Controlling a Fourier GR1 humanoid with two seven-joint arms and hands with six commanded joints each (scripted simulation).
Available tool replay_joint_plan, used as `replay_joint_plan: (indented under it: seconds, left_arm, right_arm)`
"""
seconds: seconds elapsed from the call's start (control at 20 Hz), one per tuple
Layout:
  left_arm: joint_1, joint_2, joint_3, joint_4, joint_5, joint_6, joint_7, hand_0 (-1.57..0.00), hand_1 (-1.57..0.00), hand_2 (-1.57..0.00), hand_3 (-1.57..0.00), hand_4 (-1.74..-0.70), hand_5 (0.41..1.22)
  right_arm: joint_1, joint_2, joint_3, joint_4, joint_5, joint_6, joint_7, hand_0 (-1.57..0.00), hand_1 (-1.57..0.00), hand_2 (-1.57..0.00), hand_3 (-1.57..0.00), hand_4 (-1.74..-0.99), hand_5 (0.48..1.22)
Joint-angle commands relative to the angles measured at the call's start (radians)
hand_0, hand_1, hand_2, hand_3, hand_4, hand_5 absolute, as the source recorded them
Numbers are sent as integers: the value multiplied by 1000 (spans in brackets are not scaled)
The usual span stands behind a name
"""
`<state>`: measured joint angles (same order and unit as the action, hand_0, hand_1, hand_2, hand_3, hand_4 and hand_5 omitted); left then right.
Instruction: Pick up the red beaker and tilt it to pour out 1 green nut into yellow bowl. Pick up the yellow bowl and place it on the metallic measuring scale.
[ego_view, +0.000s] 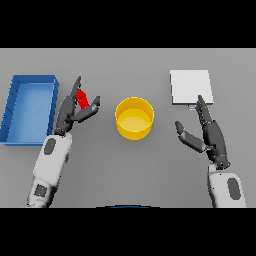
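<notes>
A small red beaker (82, 98) stands on the grey table left of centre. My left hand (71, 111) reaches around it, fingers on its far-left side and thumb on its near-right side, all still fairly straight and not clearly closed on it. The yellow bowl (134, 117) sits at the table's middle, to the right of the beaker; I see no nut in it. At the back right lies the pale square measuring scale (191, 86). My right hand (209, 132) hovers open just in front of the scale, well right of the bowl.
A blue open-topped bin (29, 108) stands along the left edge, close to my left arm.
</notes>
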<state>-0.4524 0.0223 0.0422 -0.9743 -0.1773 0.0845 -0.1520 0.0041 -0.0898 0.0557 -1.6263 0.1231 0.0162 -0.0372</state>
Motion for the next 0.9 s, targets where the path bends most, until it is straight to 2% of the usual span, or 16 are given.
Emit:
replay_joint_plan:
  seconds: [0.0,0.1,0.2,0.25,0.35,0.45,0.6,0.7,0.85]
  left_arm:
    - [-10,-9,2,10,2,6,-13,1,1,1,1,-1310,697]
    - [-33,-17,23,55,10,24,-31,1,-6,-50,-30,-1347,726]
    - [-45,-22,40,69,23,32,-45,-338,-306,-322,-239,-1385,765]
    - [-51,-29,51,77,37,31,-50,-585,-556,-551,-416,-1416,786]
    - [-68,-37,71,100,52,40,-74,-940,-921,-918,-832,-1425,943]
    - [-86,-39,74,125,44,59,-72,-1167,-1155,-1153,-1081,-1529,1043]
    - [-82,-41,47,124,43,59,-105,-1364,-1358,-1357,-1176,-1621,1130]
    - [-76,-43,25,112,31,68,-88,-1439,-1435,-1434,-1318,-1560,1163]
    - [-80,-29,15,93,22,64,-91,-1503,-1501,-1501,-1442,-1519,1191]
  right_arm:
    - [7,1,1,3,3,-1,-6,1,1,1,1,-1300,647]
    - [-4,0,-5,9,-1,-3,-1,1,1,1,1,-1301,647]
    - [13,9,2,2,6,-9,-6,1,1,1,1,-1294,645]
    - [10,8,5,3,7,-5,-1,1,1,1,1,-1292,645]
    - [11,9,1,-3,1,-7,7,1,1,1,1,-1290,646]
    - [16,12,7,-14,2,-7,-3,1,1,1,1,-1291,649]
    - [13,9,1,-4,5,-10,6,1,1,1,1,-1290,649]
    - [6,16,8,8,17,-17,7,1,1,1,1,-1287,647]
    - [20,11,8,-3,14,-11,-16,1,1,1,1,-1289,650]
